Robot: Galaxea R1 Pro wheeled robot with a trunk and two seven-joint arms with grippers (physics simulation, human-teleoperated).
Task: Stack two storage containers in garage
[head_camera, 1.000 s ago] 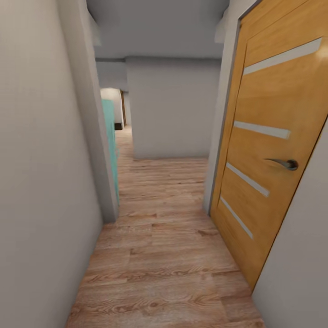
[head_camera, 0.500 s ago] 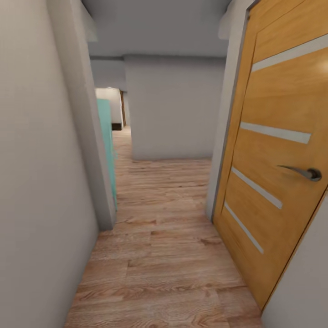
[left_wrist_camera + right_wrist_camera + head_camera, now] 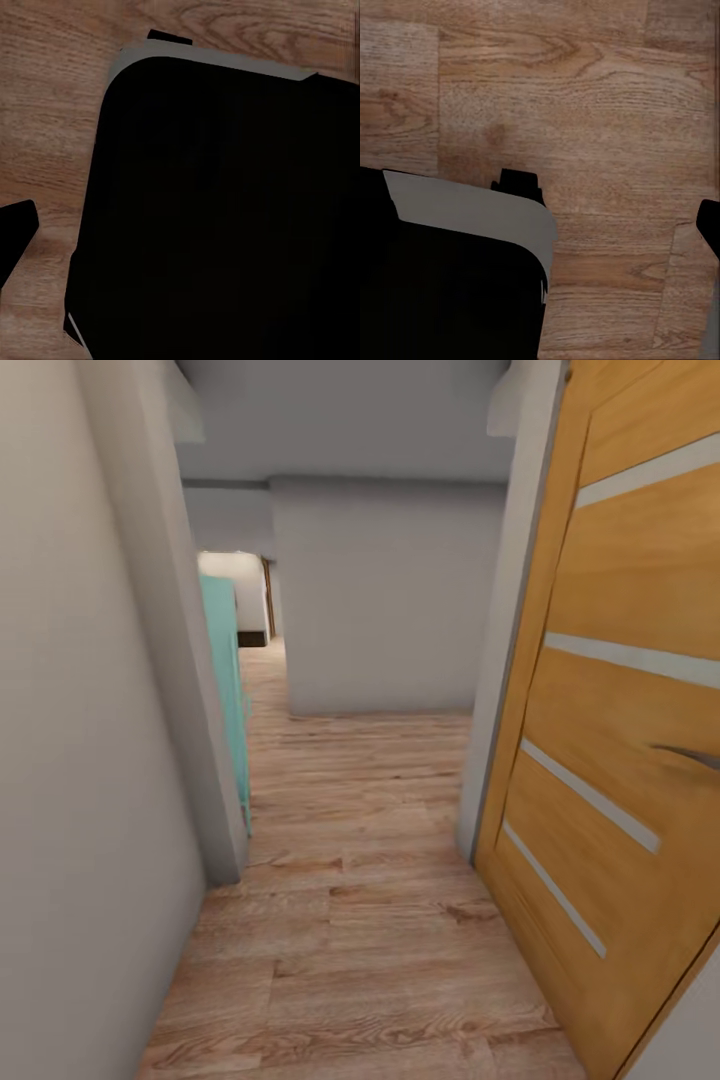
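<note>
The two storage containers are not to be seen at this moment; the robot is in a narrow corridor and where the bins stand cannot be told from here. Judging from the task alone, such thin-walled lidless bins ought to be light but a little flexible, and wide enough that one gripper would twist them; the sensible hold would be both arms at once, on opposite rims or short walls, kept level so the walls do not bow.

Around the robot lies a light wood-plank floor point(image 3: 360, 920), running ahead between a plain pale wall point(image 3: 80, 760) on the left and an orange wooden door point(image 3: 620, 740) with pale horizontal strips on the right, its dark handle point(image 3: 690, 757) just showing at the edge of the head view. Past the left wall's corner stands a slim turquoise panel point(image 3: 225, 690) (a door or cabinet side, I cannot say which). A grey wall point(image 3: 385, 600) closes the corridor ahead, with an opening to its left leading further in.

Both wrist views look down on the planks point(image 3: 585, 97), with a dark rounded body point(image 3: 225, 217), probably part of the robot's own base, in front. Small dark shapes at the picture edges may be fingertips, but whether either gripper is released or clenched I cannot tell.

The step in hand seems to be driving through the house.
</note>
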